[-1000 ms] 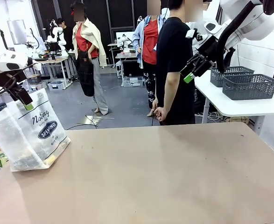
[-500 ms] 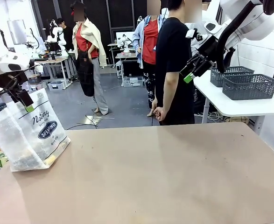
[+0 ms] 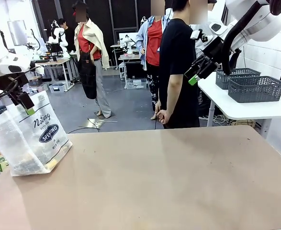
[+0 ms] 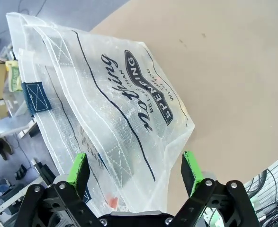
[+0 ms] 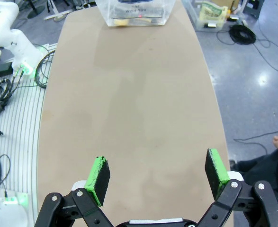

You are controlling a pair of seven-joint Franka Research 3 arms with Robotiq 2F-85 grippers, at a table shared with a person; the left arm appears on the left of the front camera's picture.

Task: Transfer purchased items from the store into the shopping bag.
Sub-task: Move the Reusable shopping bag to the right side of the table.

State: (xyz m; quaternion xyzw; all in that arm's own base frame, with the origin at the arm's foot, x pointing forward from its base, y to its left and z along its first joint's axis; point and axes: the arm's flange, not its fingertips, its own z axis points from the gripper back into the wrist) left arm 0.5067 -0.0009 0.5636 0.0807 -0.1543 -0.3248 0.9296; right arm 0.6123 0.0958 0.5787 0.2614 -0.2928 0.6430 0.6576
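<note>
Tan table (image 3: 169,177) bears shopping bag (image 3: 30,139); both pincers gape wide, empty.

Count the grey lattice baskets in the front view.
2. Both sit on the white side table at far right: the near basket in front, the far basket behind it and partly hidden by it. Their contents cannot be made out; more baskets could sit out of view.

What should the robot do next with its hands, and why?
Probably just keep both arms back. The shopping bag stands at the table's left edge with things already inside, and no loose goods lie on the table. The left gripper hangs open above the bag; the right gripper is open, high over the table.
</note>
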